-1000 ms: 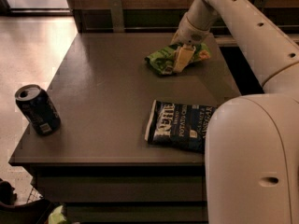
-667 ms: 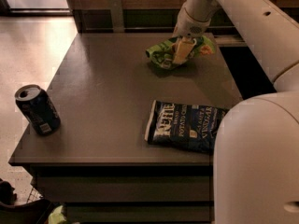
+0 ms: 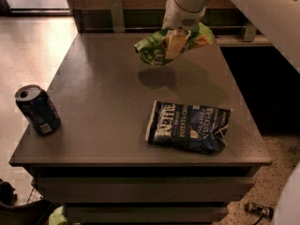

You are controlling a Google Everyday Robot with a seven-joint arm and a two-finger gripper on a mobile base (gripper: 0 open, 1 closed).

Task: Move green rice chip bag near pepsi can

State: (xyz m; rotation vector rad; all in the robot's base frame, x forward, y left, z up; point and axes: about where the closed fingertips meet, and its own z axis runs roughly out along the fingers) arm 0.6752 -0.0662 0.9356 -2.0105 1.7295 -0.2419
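The green rice chip bag (image 3: 152, 48) hangs crumpled in my gripper (image 3: 173, 45), lifted clear of the table at the far middle; its shadow lies on the tabletop below. The gripper is shut on the bag, with one tan finger (image 3: 174, 43) across its front. The pepsi can (image 3: 37, 109), dark navy with a silver top, stands upright near the table's front left corner, far from the bag.
A dark blue Kettle potato chip bag (image 3: 188, 126) lies flat at the front right of the grey table (image 3: 103, 93). My white arm fills the upper right. The floor lies left of the table, a dark gap to its right.
The gripper has lifted the green bag off the tabletop, and it now hangs above the table. The can and the Kettle bag have not moved.
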